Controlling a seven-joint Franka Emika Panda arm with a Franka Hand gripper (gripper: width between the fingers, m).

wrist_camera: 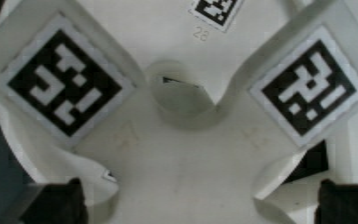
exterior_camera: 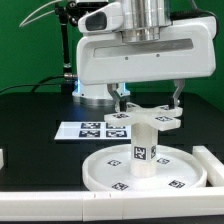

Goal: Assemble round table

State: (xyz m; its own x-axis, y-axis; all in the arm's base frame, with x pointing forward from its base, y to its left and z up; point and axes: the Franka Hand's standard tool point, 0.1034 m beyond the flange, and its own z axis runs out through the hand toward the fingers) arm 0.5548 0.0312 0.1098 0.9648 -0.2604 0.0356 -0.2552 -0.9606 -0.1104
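The large rimmed round disc lies flat on the black table near the front. The short thick post stands upright at its centre. The cross-shaped piece sits level on top of the post. In the wrist view the cross-shaped piece fills the frame, with two tagged arms and the open notch between them. My gripper is directly above the cross-shaped piece. It is open, with its black fingers straddling the cross's middle. A dark gap shows at the other finger.
The marker board lies on the table behind the disc. A long white rail lies at the exterior view's right, and another white piece is at the left edge. The arm's base stands behind the marker board.
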